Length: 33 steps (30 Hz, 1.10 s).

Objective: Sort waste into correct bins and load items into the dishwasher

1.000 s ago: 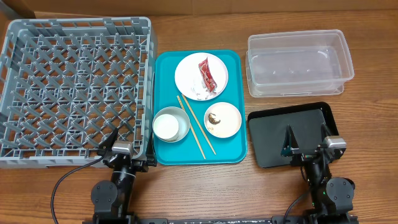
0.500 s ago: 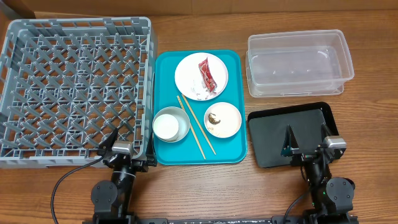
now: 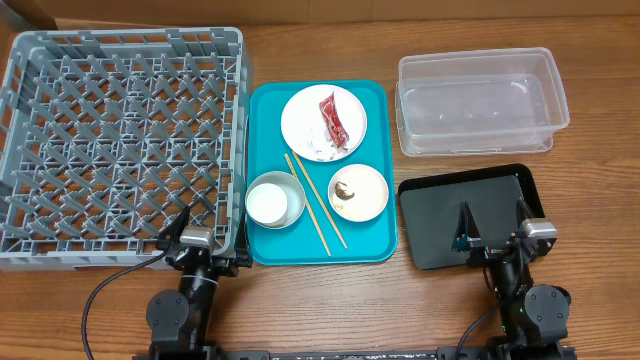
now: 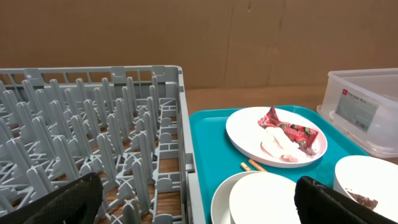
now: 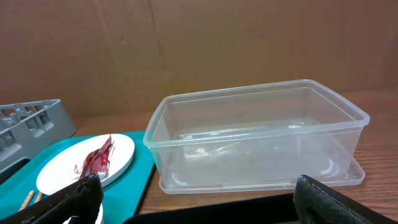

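Rack first: the grey dish rack (image 3: 120, 140) takes the left of the table, with the teal tray (image 3: 370, 235) just beside it. The clear tub (image 3: 480, 105) and the black tray (image 3: 440, 215) stand to the right. We find the white plate (image 3: 300, 120) at the teal tray's far end, bearing the red wrapper (image 3: 331, 120), whose long axis runs roughly away from the robot. It lies ahead-left of the right gripper (image 5: 199, 180) and ahead-right of the left gripper (image 4: 199, 183), about equally distant. We judge the right arm better placed, the bins being on its side. Both grippers are spread wide, holding nothing

Even, bright overhead light; soft shadows; sharp focus throughout.
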{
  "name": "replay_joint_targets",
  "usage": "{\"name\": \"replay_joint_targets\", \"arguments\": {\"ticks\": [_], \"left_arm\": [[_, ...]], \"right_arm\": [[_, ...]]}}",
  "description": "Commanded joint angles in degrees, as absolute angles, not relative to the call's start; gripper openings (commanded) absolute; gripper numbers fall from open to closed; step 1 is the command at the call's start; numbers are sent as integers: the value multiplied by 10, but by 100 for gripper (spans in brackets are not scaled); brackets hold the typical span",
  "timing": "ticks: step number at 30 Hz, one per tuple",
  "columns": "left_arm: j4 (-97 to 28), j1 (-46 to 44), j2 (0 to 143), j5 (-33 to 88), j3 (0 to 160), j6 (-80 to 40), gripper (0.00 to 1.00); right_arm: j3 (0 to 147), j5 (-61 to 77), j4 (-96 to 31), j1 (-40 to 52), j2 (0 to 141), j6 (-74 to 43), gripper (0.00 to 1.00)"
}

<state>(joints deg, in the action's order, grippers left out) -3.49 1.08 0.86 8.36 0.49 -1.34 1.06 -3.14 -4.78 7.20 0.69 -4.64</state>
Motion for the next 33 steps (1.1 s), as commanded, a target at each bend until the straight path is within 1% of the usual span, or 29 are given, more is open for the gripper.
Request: {"name": "replay_joint_targets", "arguments": {"ticks": [1,19,24,28,33], "left_arm": [[-36,7,3,88,3,-19,100],[-36,7,3,91,3,-19,100],[-30,7,3,102,3,-20,100],[-6,7,3,108,3,-69,99],[-62,7,3,115,21,-77,100]], "right_arm": [[4,-29,-46,70,2,-45,100],[4,-28,-44,70,2,-47,100],[5,-3,-24,70,2,-67,100],[13,-3,-22,70,3,-67,100],[53,2,-42,70,33,-75,100]]}}
